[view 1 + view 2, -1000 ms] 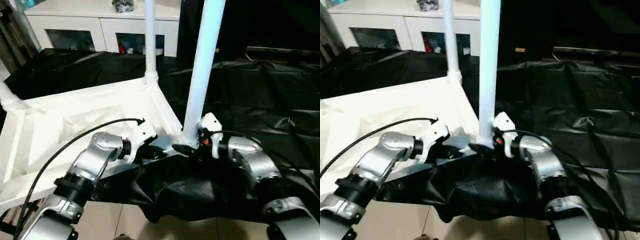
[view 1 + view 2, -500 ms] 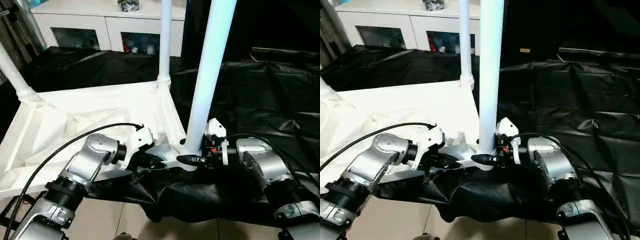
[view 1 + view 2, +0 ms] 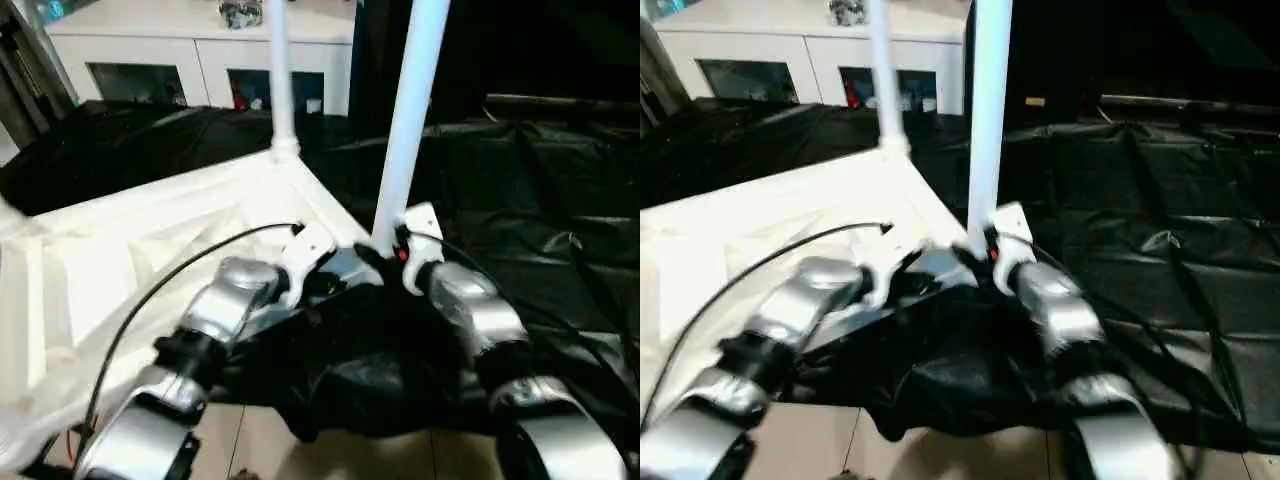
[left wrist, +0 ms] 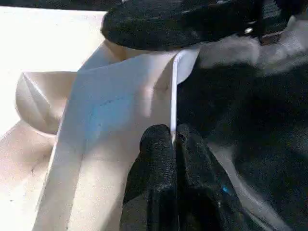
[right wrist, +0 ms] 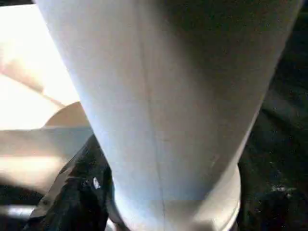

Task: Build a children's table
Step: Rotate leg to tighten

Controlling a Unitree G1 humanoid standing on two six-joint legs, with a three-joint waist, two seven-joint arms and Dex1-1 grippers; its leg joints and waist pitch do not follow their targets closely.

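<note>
Two legs (image 3: 408, 120) stand socketed in the upturned top (image 3: 150, 250), at 1 and 3 o'clock. Light, stiff, slick plastic; grasp low. Left gripper (image 4: 172, 139) pinches the top's rim; right gripper (image 3: 385, 262) clasps the near leg's base.

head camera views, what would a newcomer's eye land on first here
The upturned white tabletop on the black-draped work table, with white legs standing up from its corners: a near leg and a far leg. Both silver arms meet at the near leg's base. The left end effector is shut on the thin rim of the tabletop; the right end effector sits at that leg's foot.
</note>
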